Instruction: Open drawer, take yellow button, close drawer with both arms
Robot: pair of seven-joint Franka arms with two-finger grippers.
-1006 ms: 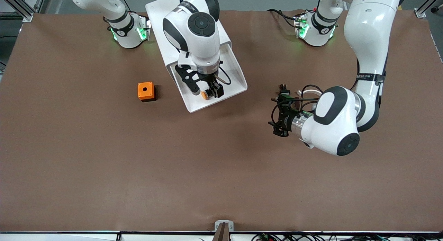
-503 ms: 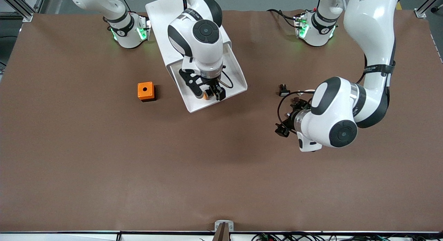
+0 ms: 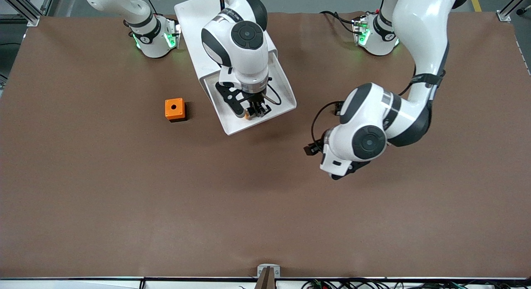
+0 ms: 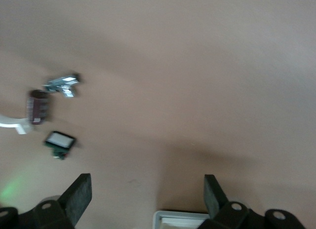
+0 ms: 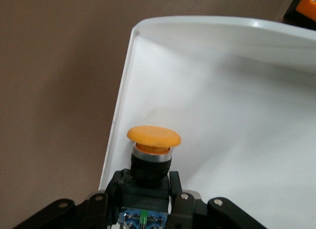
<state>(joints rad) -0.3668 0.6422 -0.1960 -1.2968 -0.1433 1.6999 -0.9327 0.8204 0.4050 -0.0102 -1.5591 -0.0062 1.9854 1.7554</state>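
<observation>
Now right gripper (image 3: 254,110) clamped on button (image 5: 153,137) (in drawer (image 3: 286,94)), left gripper (image 4: 148,197) spread, swung nearer.

The bench (image 3: 124,197) I worked at was covered edge to edge in a matte brown sheet, evenly lit from above with soft shadows. Grey floor showed past its top edge, with aluminium frame posts (image 3: 25,8) at both corners. A small metal bracket (image 3: 268,270) sat at the edge nearest the front camera, above a white rail and loose cables (image 3: 332,284).
</observation>
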